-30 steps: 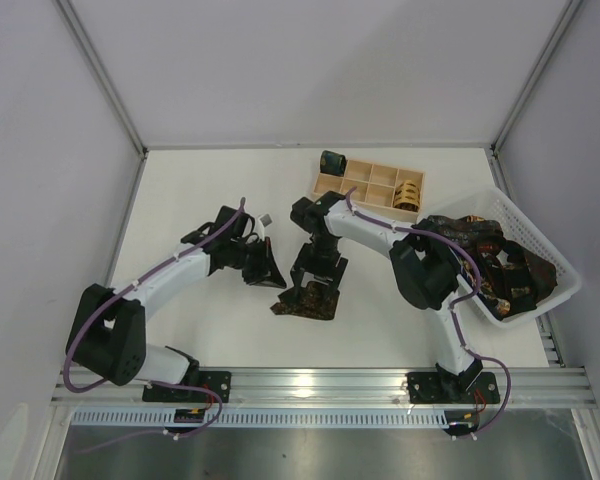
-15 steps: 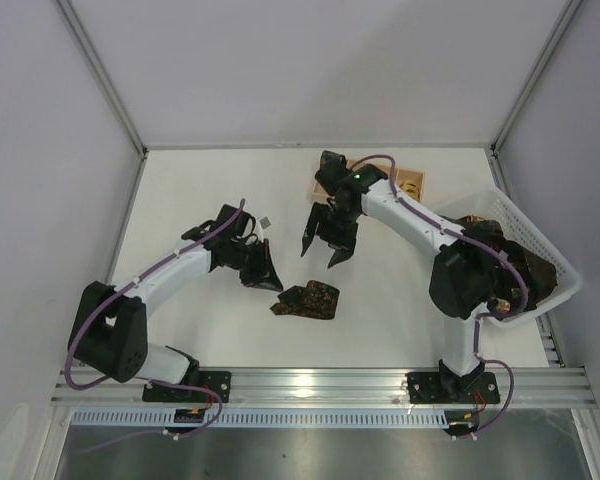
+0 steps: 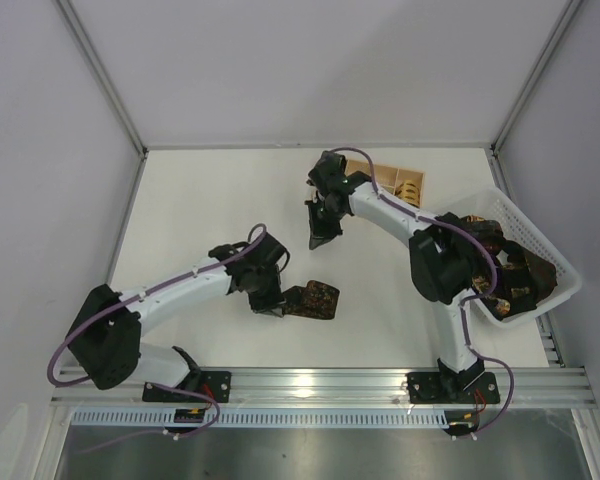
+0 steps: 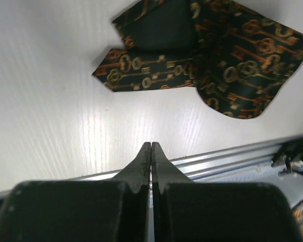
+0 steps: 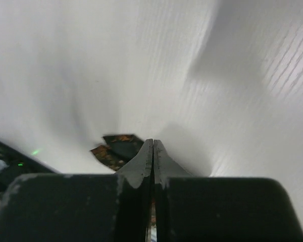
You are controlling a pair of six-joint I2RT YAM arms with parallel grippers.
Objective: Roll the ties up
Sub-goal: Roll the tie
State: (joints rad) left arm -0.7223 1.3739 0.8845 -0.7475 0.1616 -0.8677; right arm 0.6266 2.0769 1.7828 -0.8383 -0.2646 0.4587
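Note:
One tie (image 3: 315, 298) lies folded on the white table, dark with a gold key pattern (image 4: 212, 55). My left gripper (image 3: 270, 306) is shut and empty just left of it; in the left wrist view its tips (image 4: 151, 147) stop a little short of the fabric. My right gripper (image 3: 318, 238) is shut and empty, hanging above the table behind the tie. Its wrist view is blurred and shows the tie (image 5: 116, 147) beyond the closed tips (image 5: 153, 143). More ties (image 3: 510, 275) lie heaped in the basket. A tan-gold rolled tie (image 3: 411, 188) sits in the tray.
The white mesh basket (image 3: 565, 270) stands at the right edge. The pale wooden compartment tray (image 3: 390, 175) is at the back, partly covered by the right arm. An aluminium rail (image 3: 320, 382) runs along the near table edge. Grey walls close off the back and sides.
My right gripper lifted off the tie, swung back toward the tray and shut. My left arm moved nearer, up to the tie's left edge.

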